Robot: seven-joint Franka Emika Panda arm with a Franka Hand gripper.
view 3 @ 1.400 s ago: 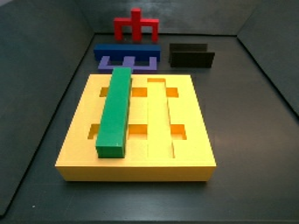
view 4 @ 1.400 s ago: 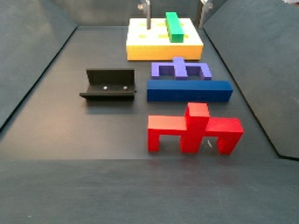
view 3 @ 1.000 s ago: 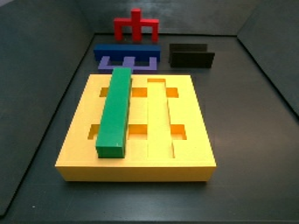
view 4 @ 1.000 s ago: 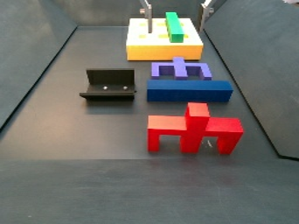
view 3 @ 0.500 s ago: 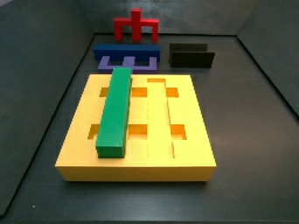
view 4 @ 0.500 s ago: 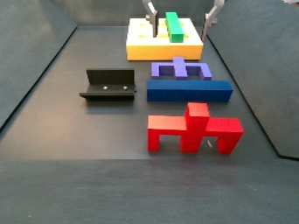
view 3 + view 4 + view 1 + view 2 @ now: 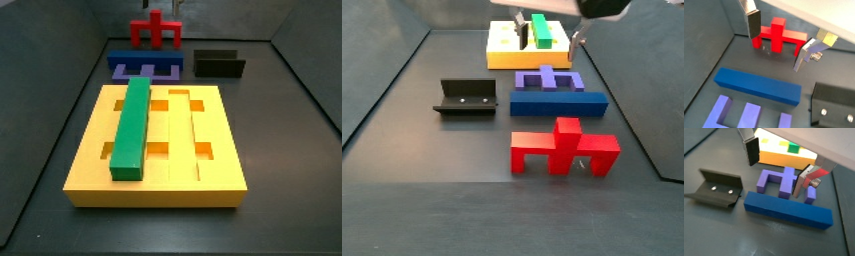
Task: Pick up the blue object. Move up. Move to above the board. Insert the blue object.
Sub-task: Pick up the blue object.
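The blue object is a long navy bar [image 7: 556, 101] lying flat on the dark floor next to the purple-blue notched block [image 7: 547, 78]. It shows in both wrist views [image 7: 757, 86] [image 7: 787, 211] and far back in a side view [image 7: 144, 58]. The yellow board [image 7: 221, 170] [image 7: 529, 60] holds a green bar [image 7: 131, 125] in one outer groove. My gripper [image 7: 548, 38] is open and empty. It hangs over the navy bar. Both fingers [image 7: 753, 22] [image 7: 751, 150] are bare.
A red cross-shaped piece [image 7: 563, 147] [image 7: 777, 36] stands on the floor beyond the navy bar from the board. The dark fixture [image 7: 465, 98] [image 7: 716, 189] stands beside the bar. Sloping dark walls close in the floor.
My gripper has come down. It stays open. No piece has moved.
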